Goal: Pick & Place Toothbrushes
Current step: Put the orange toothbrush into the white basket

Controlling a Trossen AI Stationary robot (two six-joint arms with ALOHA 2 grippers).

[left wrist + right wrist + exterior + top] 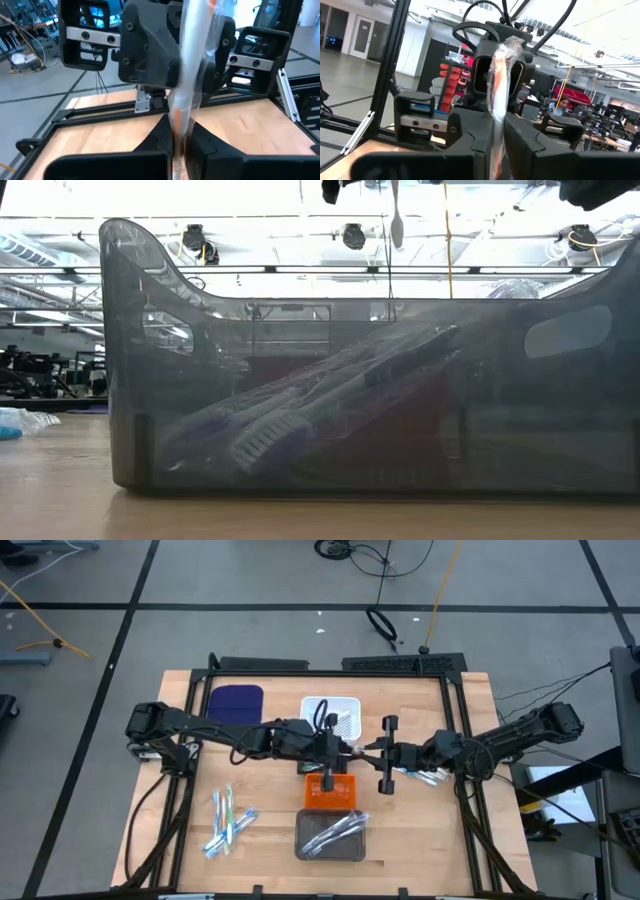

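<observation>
A toothbrush (357, 749) in a clear wrapper spans the short gap between my two grippers, in the air above the orange tray (330, 792). My left gripper (343, 748) comes from the table's left and is shut on one end. My right gripper (372, 752) comes from the right and is shut on the other end. Loose toothbrushes (228, 820) lie on the wood at the near left, and a few more (420, 777) lie under the right arm. The grey tray (332, 836) holds several toothbrushes (300, 420). My left gripper pinches the wrapped toothbrush near one end (179, 122) between its two fingers. It comes roughly level from the table's left. The toothbrush runs on from the fingers toward the other gripper, clear of the table. My right gripper pinches the wrapped toothbrush near its other end (497, 117) between its two fingers, from the table's right and tipped slightly upward. The toothbrush reaches from these fingers toward the left gripper, lifted clear of the trays.
A white tray (333, 714) and a dark blue pad (236, 702) sit at the far side of the table. A black frame (460, 740) borders the wooden top. Bare wood lies at the near right.
</observation>
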